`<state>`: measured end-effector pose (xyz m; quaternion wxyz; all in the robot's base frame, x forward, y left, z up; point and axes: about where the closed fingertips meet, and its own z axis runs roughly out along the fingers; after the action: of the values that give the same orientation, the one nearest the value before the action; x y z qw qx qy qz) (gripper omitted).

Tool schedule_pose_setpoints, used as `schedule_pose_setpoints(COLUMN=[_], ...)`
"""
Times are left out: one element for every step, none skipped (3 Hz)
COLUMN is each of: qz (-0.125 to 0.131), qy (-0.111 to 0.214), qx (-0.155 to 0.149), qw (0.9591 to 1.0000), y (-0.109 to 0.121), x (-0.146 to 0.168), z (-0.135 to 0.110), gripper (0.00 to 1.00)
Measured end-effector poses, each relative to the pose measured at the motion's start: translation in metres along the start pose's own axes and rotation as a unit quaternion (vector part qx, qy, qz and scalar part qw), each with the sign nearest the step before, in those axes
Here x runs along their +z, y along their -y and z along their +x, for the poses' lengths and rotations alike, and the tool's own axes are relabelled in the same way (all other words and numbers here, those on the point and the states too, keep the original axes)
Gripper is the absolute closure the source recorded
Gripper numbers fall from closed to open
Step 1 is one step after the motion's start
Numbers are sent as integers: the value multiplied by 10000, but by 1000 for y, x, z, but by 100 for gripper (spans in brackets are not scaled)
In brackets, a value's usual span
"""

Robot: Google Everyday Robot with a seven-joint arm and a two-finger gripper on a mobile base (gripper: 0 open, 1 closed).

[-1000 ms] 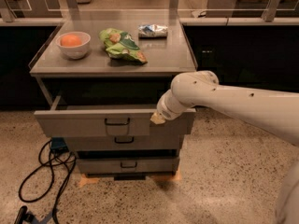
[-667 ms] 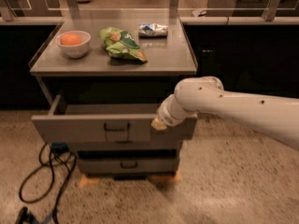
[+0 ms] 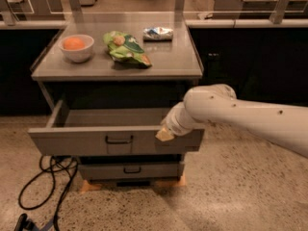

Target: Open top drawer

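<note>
The top drawer [image 3: 82, 141] is a grey metal drawer with a wide front panel and a small black bracket handle [image 3: 119, 140] at its centre. It stands pulled out from the cabinet, and its inside shows empty. My gripper [image 3: 165, 134] is at the right part of the drawer's front panel, near its top edge. My white arm [image 3: 240, 114] reaches in from the right.
A narrower grey drawer [image 3: 131, 170] sits shut below. On the cabinet top [image 3: 168, 61] stand a white bowl with an orange [image 3: 75, 47], a green chip bag [image 3: 126, 48] and a small blue-white packet [image 3: 158, 32]. Black cables [image 3: 45, 186] lie on the floor at left.
The top drawer has slid further out toward the camera, and my gripper has moved with its front panel.
</note>
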<state>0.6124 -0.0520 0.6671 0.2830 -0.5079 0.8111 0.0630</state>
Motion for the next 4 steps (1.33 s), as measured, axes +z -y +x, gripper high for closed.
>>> schedule_pose_setpoints(qz=[0, -18, -18, -29], qy=[0, 57, 58, 97], qx=[0, 5, 5, 8], qw=[10000, 10000, 10000, 9999], y=[-1, -21, -23, -36], x=[-4, -14, -17, -23], z=[-1, 13, 12, 21], gripper=[100, 100, 100, 100])
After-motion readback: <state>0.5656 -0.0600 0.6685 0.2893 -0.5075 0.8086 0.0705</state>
